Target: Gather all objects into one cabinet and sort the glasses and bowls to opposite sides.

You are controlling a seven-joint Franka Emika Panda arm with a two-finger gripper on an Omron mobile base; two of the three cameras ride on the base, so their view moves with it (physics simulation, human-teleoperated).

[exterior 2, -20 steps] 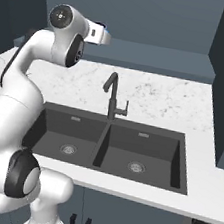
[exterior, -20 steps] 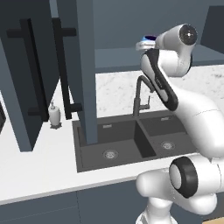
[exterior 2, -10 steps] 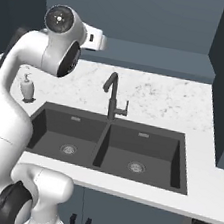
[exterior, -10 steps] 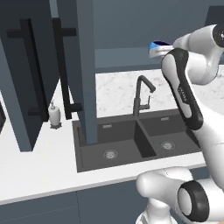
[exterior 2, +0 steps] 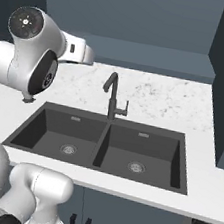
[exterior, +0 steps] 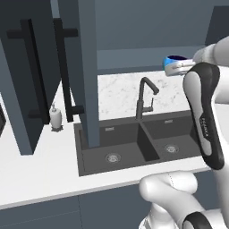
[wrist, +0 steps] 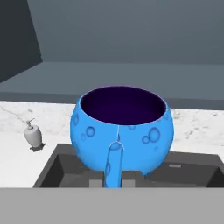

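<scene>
The blue cup [wrist: 121, 130] sits upright in the gripper [exterior: 175, 68], whose fingers are pinched on its near side by the handle, and it hangs in the air above the sink [exterior: 134, 143], level with the open cabinet shelf [wrist: 122, 78] straight ahead. The coming move is, I judge, back and down, away from that shelf. The faucet [exterior: 144, 99] stands below the path, the soap bottle [exterior: 56, 118] well off to the left, and the open cabinet door [exterior: 88, 67] further left.

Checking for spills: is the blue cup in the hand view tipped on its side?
No, the blue cup sits upright, its dark opening facing up above the sink.
</scene>
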